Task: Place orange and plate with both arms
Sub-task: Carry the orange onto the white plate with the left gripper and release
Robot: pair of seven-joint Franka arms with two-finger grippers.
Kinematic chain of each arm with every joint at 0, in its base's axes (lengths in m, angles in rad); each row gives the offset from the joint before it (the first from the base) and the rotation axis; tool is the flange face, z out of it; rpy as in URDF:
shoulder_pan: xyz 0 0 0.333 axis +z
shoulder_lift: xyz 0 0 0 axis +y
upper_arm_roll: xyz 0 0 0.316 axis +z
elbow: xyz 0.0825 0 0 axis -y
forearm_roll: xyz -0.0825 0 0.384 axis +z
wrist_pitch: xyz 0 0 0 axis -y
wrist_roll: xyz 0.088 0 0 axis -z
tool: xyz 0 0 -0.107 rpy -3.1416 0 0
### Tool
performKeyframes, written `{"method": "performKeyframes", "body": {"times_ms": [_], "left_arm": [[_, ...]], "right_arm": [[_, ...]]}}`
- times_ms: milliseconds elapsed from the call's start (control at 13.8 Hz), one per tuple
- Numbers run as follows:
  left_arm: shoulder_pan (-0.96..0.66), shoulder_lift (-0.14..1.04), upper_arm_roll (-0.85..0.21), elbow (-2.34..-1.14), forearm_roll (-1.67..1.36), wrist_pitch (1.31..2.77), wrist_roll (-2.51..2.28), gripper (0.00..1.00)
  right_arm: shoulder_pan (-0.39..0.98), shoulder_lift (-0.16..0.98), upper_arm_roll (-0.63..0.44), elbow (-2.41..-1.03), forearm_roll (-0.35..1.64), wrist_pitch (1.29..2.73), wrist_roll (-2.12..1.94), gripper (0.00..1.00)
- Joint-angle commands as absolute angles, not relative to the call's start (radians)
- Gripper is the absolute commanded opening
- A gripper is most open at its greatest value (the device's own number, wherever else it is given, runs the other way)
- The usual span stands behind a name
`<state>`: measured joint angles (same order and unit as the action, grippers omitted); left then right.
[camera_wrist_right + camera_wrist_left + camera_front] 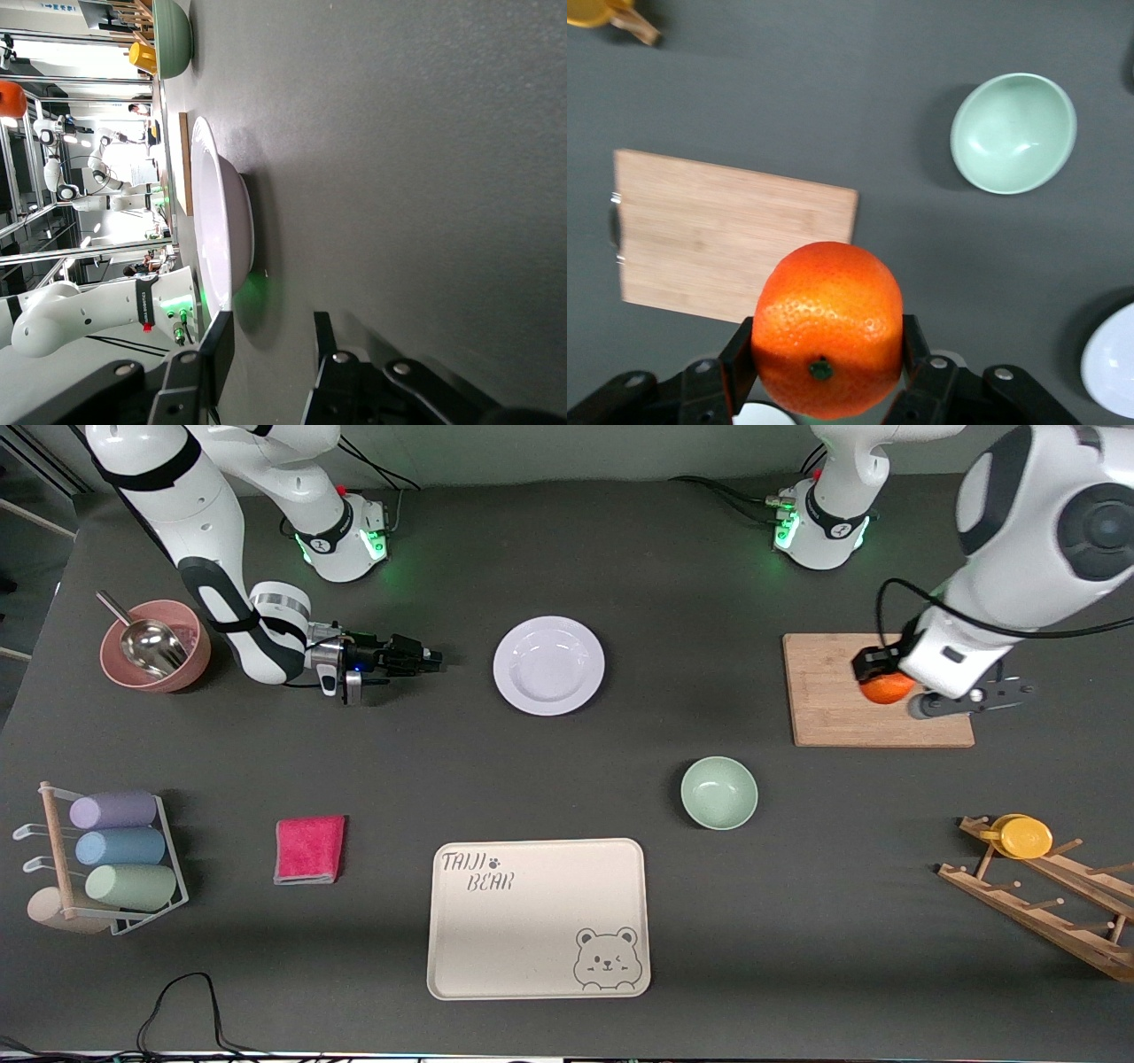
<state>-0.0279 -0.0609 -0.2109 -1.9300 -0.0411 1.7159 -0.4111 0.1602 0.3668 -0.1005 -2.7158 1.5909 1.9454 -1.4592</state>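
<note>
The orange [886, 688] is clamped between the fingers of my left gripper [888, 684], which holds it in the air over the wooden cutting board [833, 708]. In the left wrist view the orange [828, 328] fills the shut gripper [828, 359], with the board's corner [726, 239] below it. The pale lavender-white plate [549, 665] lies flat mid-table. My right gripper [434, 660] is open and empty, low over the table beside the plate toward the right arm's end. In the right wrist view the plate's rim [221, 230] lies just ahead of the open gripper [270, 341], not between the jaws.
A mint-green bowl [718, 792] and a cream bear tray [538, 948] lie nearer the front camera than the plate. A pink cloth [309, 849], a pink bowl with a scoop [155, 646], a cup rack [115, 850] and a wooden rack with a yellow mug [1028, 837] stand around.
</note>
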Motion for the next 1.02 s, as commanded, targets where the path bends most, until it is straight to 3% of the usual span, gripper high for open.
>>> {"method": "performKeyframes", "body": {"times_ms": [0, 436, 726, 944], "left_arm": [[-0.031, -0.028, -0.299, -1.898, -0.084, 1.75, -0.559, 0.0], [-0.121, 0.182, -0.584, -1.899, -0.078, 2.05, -1.035, 0.0], [-0.28, 0.375, -0.589, -1.898, 0.059, 2.27, -1.239, 0.0], [-0.357, 0.483, -0.584, -1.896, 0.223, 2.338, -1.422, 0.0]], "right_arm": [[0.173, 0.396, -0.107, -2.706, 1.621, 1.939, -1.5, 0.43], [0.173, 0.407, -0.109, -2.7, 1.623, 1.913, -1.537, 0.43], [0.173, 0.41, -0.107, -2.698, 1.631, 1.901, -1.552, 0.43], [0.173, 0.41, -0.107, -2.698, 1.643, 1.891, -1.555, 0.43]]}}
